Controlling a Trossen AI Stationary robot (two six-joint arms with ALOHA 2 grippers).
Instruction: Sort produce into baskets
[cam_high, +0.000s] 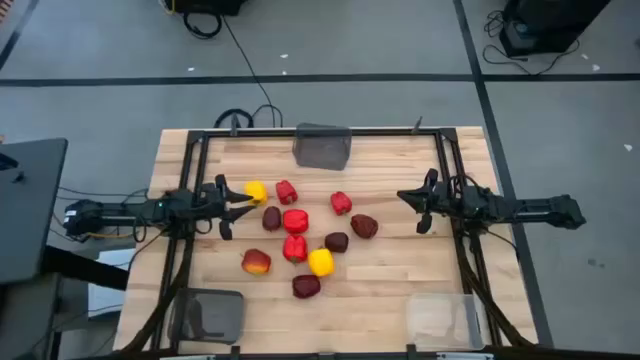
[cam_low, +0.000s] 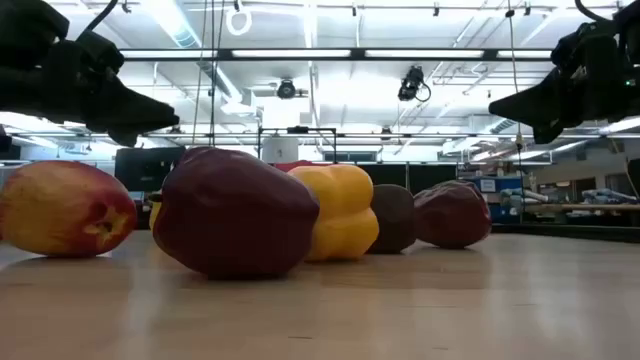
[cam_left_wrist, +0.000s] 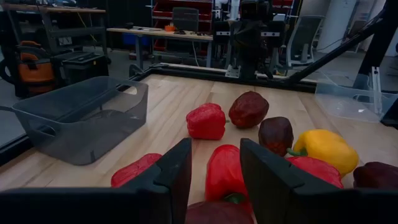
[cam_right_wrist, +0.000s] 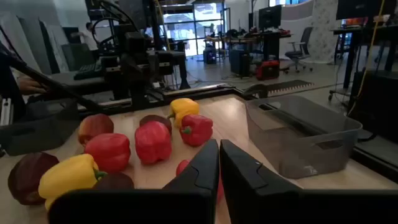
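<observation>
The produce lies in a loose cluster at the table's middle: two yellow pieces (cam_high: 256, 190) (cam_high: 320, 262), red peppers (cam_high: 295, 221), dark maroon pieces (cam_high: 364, 226) and a red-orange apple (cam_high: 256, 262). My left gripper (cam_high: 245, 205) is open and empty, raised at the cluster's left edge; in the left wrist view (cam_left_wrist: 214, 174) a red pepper (cam_left_wrist: 224, 171) shows beyond its fingers. My right gripper (cam_high: 408, 198) is shut and empty, raised to the right of the cluster; it also shows in the right wrist view (cam_right_wrist: 219, 162). In the low view both arms hang well above the tabletop.
One dark grey basket (cam_high: 322, 146) stands at the far edge's middle, another dark grey basket (cam_high: 208, 313) at the near left corner, and a clear basket (cam_high: 443, 318) at the near right corner. Bare wood lies between the cluster and the near baskets.
</observation>
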